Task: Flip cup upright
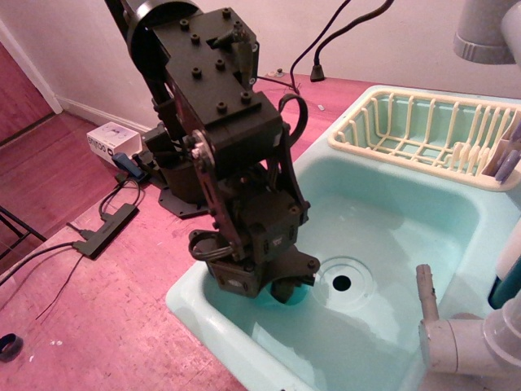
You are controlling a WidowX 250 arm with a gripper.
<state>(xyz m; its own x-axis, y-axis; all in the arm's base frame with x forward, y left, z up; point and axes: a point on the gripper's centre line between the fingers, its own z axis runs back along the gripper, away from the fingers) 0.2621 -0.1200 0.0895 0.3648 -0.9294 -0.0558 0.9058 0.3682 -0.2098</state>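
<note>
Your jaws (285,289) sit low at the near left corner of the mint basin (407,220), but you cannot tell whether they are apart or together. Only a teal sliver of the cup (299,292) shows beside them.

My arm (216,106) is matte black throughout, built of boxy, flat-sided housings with round black screw heads dotted across the upper faces. A black cable loops out beside the wrist. My gripper (281,285) is equally black, with small bolts at its joints.
</note>
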